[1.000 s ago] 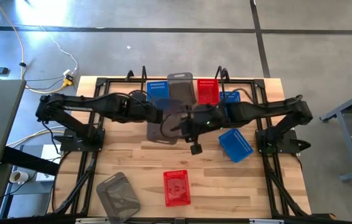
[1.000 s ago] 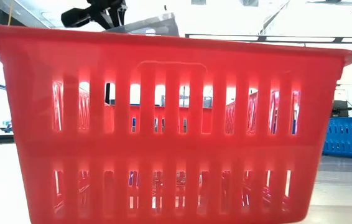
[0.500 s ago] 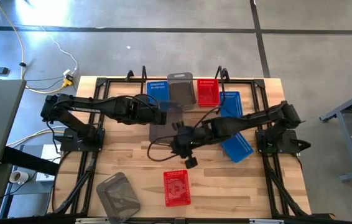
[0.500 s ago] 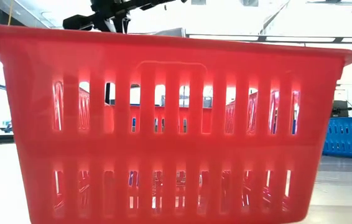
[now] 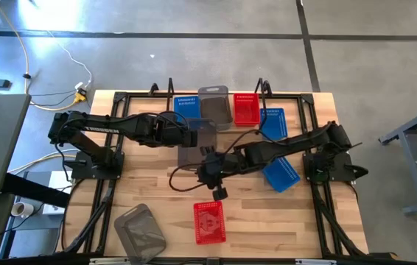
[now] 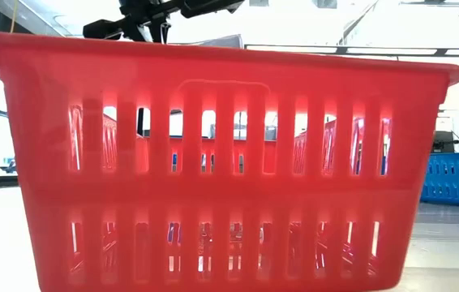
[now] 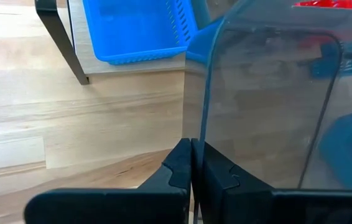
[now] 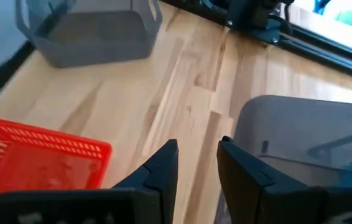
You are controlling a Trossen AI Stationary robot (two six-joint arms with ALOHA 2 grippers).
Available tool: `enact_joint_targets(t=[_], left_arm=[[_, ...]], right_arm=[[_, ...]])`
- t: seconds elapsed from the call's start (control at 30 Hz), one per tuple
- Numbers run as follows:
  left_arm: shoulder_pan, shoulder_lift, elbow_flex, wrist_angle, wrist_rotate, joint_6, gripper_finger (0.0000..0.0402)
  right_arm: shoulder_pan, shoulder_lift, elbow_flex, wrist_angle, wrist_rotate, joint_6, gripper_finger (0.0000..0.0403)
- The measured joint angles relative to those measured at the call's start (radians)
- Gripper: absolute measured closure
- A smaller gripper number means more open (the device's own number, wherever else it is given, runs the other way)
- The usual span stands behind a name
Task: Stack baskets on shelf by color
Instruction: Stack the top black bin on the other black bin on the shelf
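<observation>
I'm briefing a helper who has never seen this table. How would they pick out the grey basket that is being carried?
Start at the black wire shelf on the table's far edge. Just in front of its middle, the left claw is shut on a smoky grey basket's wall. Another grey basket lies alone at the near left corner.

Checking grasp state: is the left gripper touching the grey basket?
Touching. The left wrist view shows the left gripper shut on the wall of the grey basket, its rim pinched between the two fingers.
</observation>
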Motion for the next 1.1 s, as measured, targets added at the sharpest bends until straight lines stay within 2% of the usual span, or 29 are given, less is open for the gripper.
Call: enact_joint_targets(t=[0.33, 0.5, 0.63, 0.77, 0.93, 1.1], left_arm=[[0.0, 0.0, 0.0, 0.044, 0.013, 0.022, 0.0401], [0.001, 0.0, 0.0, 0.049, 0.014, 0.03, 0.0401], [0.0, 0.0, 0.0, 0.047, 0.031, 0.039, 0.0401], [0.003, 0.0, 0.0, 0.046, 0.029, 0.045, 0.0401], [0.013, 0.0, 0.0, 0.046, 0.027, 0.055, 0.0401], [0.014, 0.0, 0.0, 0.046, 0.026, 0.056, 0.0401]], right_arm=[[-0.009, 0.052, -0.001, -0.08, 0.125, 0.024, 0.0304], [-0.026, 0.052, -0.001, -0.102, 0.135, 0.037, 0.0304], [-0.019, 0.051, 0.022, -0.094, 0.129, -0.005, 0.0304], [-0.013, 0.051, 0.055, -0.108, 0.191, -0.043, 0.0304], [-0.015, 0.05, 0.061, -0.143, 0.092, 0.003, 0.0304], [-0.013, 0.05, 0.061, -0.144, 0.089, 0.015, 0.0304]])
